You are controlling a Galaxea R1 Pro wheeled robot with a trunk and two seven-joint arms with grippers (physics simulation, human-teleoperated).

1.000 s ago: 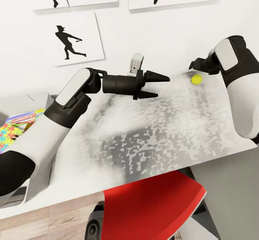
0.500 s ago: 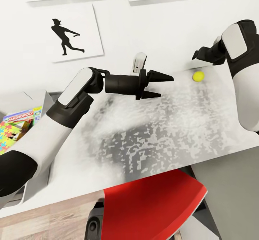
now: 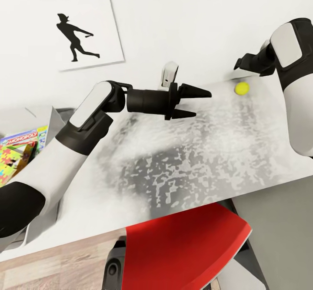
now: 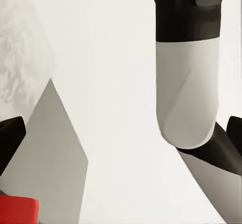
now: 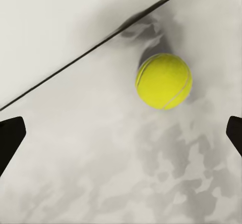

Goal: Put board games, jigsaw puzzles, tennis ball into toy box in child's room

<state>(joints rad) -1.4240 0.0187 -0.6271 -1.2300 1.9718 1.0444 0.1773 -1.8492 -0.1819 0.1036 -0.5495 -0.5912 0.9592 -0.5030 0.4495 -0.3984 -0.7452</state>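
In the head view, the toy box stands at 9 o'clock on the table and holds a board game and a jigsaw puzzle. The left gripper hangs over the table middle, its fingers spread and empty. The tennis ball lies at 2 o'clock near the wall, just beside the right gripper. A red chair stands at 6 o'clock. In the right wrist view, the tennis ball rests on the table between the wide-apart fingertips, not touched.

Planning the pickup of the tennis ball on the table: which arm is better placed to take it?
Probably the right. The right gripper hangs open close above the tennis ball, which lies free between its fingertips in the right wrist view. The left gripper, also open, sits farther off over the table.
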